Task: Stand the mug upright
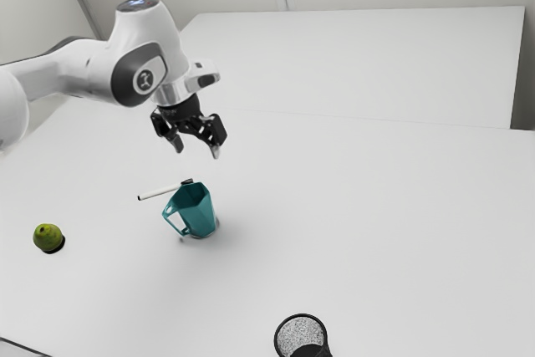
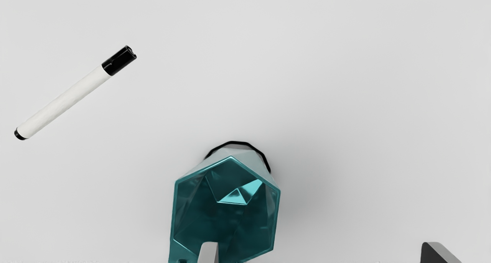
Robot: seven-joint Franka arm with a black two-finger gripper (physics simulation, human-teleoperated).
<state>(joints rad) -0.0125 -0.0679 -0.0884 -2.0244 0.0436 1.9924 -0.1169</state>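
Hanging above the surface (image 1: 376,206), the claw (image 1: 197,151) has its two fingers spread wide with nothing held between them. Below it, the teal faceted mug (image 1: 197,213) stands upright on its base, its mouth facing up and its handle (image 1: 172,215) toward the exterior view's left. In the wrist view, one fingertip (image 2: 209,251) overlaps the mouth. A white marker (image 2: 65,102) with a black cap lies near the mug; a green pear (image 1: 47,236) sits farther toward the exterior view's left.

You have one teal mug (image 1: 201,215), one marker (image 2: 65,102) and one green fruit (image 1: 48,237). You also have one black-rimmed container (image 1: 300,335).
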